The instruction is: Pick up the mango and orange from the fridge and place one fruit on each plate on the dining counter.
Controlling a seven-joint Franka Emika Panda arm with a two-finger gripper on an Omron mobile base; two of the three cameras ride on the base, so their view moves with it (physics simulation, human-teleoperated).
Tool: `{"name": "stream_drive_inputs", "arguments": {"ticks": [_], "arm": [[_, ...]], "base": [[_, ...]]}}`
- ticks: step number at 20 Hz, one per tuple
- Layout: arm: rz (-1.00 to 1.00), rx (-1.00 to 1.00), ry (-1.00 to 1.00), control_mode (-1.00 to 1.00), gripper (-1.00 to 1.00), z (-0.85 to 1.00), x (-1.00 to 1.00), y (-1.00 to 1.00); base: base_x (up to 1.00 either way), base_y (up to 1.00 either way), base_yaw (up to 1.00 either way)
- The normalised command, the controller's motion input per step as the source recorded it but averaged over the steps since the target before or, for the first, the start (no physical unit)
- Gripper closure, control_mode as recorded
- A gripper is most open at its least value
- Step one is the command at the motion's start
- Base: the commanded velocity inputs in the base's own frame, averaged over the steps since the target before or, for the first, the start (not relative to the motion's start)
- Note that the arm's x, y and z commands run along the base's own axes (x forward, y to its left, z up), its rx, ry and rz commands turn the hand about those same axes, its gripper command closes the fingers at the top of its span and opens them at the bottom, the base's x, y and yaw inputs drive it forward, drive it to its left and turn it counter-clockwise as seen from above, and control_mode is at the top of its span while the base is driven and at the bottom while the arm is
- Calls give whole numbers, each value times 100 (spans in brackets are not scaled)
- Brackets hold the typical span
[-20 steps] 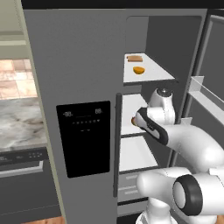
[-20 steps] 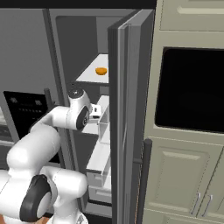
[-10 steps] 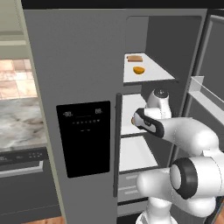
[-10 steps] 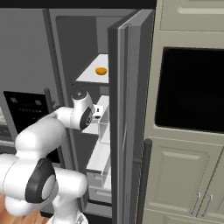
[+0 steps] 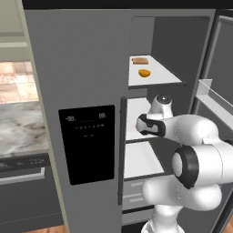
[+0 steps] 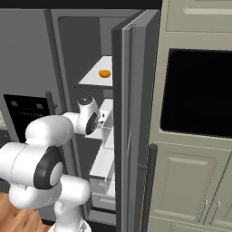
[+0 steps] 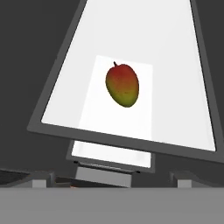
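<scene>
Here the fridge [image 5: 86, 68] stands with its right door [image 6: 131, 122] swung open, white shelves showing inside, and the white arm reaches in at middle-shelf height. The black dispenser panel [image 5: 88, 143] sits on the shut left door, with a marble-topped bench [image 5: 20, 132] off to the left and a dark wall oven [image 6: 197, 95] to the right of the open door. On the top shelf [image 5: 152, 77] lies the orange [image 5: 144, 73], with a flat brownish item [image 5: 139, 60] behind it — well above the arm's wrist. In the hand view the mango [image 7: 122, 85] lies alone on a white shelf [image 7: 175, 87], straight ahead of the tool and apart from it, nothing between them. The tool is released, its tips spread wide and holding nothing.
</scene>
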Motion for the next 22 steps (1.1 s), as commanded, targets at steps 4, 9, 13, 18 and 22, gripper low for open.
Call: {"name": "stream_drive_inputs", "arguments": {"ticks": [4,9,13,18,22], "arm": [[0,0,0,-100,-100,-16,23,0],[0,0,0,-100,-100,-12,17,-2],[0,0,0,-100,-100,-13,23,0],[0,0,0,-100,-100,-13,26,-1],[0,0,0,-100,-100,-12,20,-1]], "base": [[0,0,0],[0,0,0],[0,0,0],[0,0,0],[0,0,0]]}}
